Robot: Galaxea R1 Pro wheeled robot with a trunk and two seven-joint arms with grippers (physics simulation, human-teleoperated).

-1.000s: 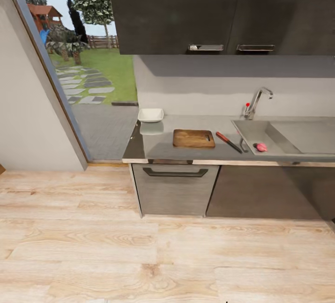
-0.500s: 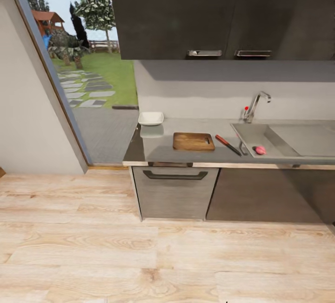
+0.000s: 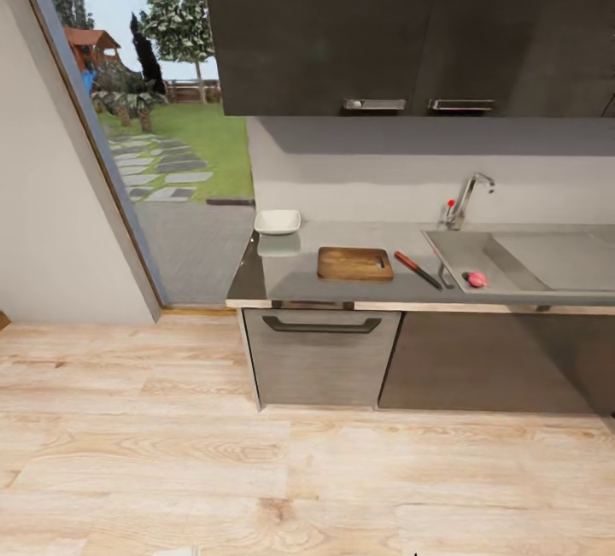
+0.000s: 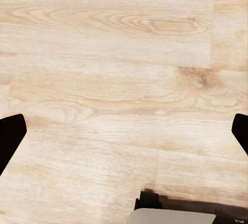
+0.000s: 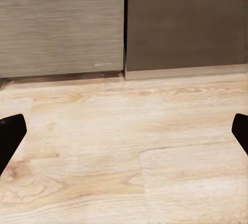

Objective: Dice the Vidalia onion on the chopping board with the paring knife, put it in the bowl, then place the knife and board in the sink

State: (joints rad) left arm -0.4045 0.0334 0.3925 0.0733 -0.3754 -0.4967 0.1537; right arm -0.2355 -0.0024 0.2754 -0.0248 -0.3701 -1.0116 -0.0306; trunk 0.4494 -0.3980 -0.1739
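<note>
From the head view, the table (image 3: pixel 342 287) runs from the middle of the scene off to the right, grey and slightly glossy with a pale front edge, over dark cabinets (image 3: pixel 478 359) and a drawer front with a dark handle (image 3: pixel 321 324). At its far left corner sits the white bowl (image 3: pixel 278 221). Right of the bowl and nearer the front edge lies the chopping board (image 3: pixel 354 263), flat, its handle slot at the right short end. Just right of the board, apart from it, the paring knife (image 3: pixel 417 269) lies at a slant, red handle toward the far left, dark blade pointing near right toward the sink (image 3: pixel 512 261). The Vidalia onion (image 3: pixel 477 279) rests in the basin near its front wall. The chrome tap (image 3: pixel 468 197) with its red knob stands behind the basin. Dark wall cabinets (image 3: pixel 401 26) hang above, and a glass door (image 3: pixel 162 137) at the left looks onto a garden. Pale wood floor (image 3: pixel 256 471) lies in front. In the left wrist view, the left gripper (image 4: pixel 124 136) has its fingers (image 4: pixel 10 136) wide apart over the floor boards, holding nothing. In the right wrist view, the right gripper (image 5: pixel 124 133) likewise has its fingers (image 5: pixel 10 136) spread apart and empty, facing the floor and the base of the cabinet fronts.
</note>
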